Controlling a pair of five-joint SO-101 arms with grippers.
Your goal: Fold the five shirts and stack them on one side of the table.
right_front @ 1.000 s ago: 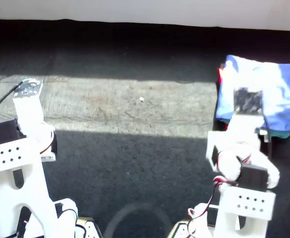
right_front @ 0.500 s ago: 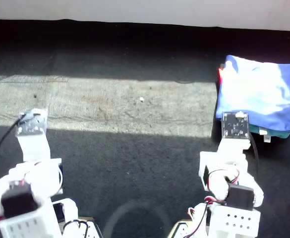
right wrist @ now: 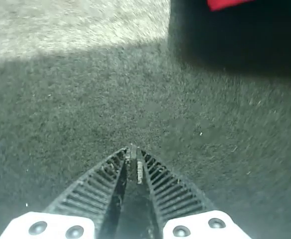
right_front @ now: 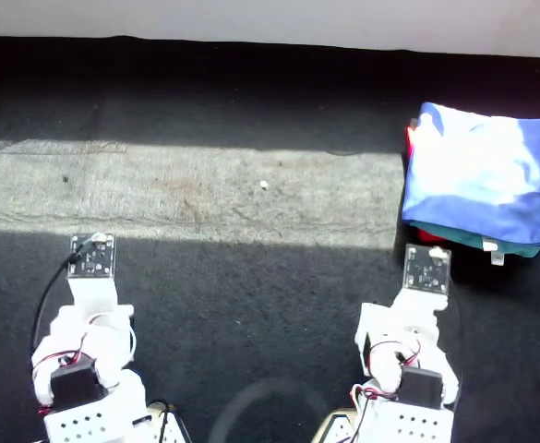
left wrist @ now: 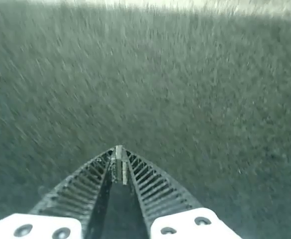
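A stack of folded shirts (right_front: 486, 180) lies at the table's right edge, a blue one on top, teal and red edges showing beneath. A red shirt edge (right wrist: 227, 4) and the stack's dark shadow appear in the right wrist view. My right arm (right_front: 408, 341) is drawn back near the front edge, just in front and left of the stack; its gripper (right wrist: 133, 154) is shut and holds nothing. My left arm (right_front: 85, 323) sits folded at the front left, and its gripper (left wrist: 119, 154) is shut over bare grey carpet.
The table is covered in grey carpet (right_front: 251, 305), with a bright band of sunlight (right_front: 205, 194) across the middle. A small white speck (right_front: 264, 185) lies in that band. A white wall (right_front: 251, 18) runs along the far edge.
Both arms have pulled back toward the front edge and folded down. The right arm left the shirt stack; the left one came in from the sunlit band.
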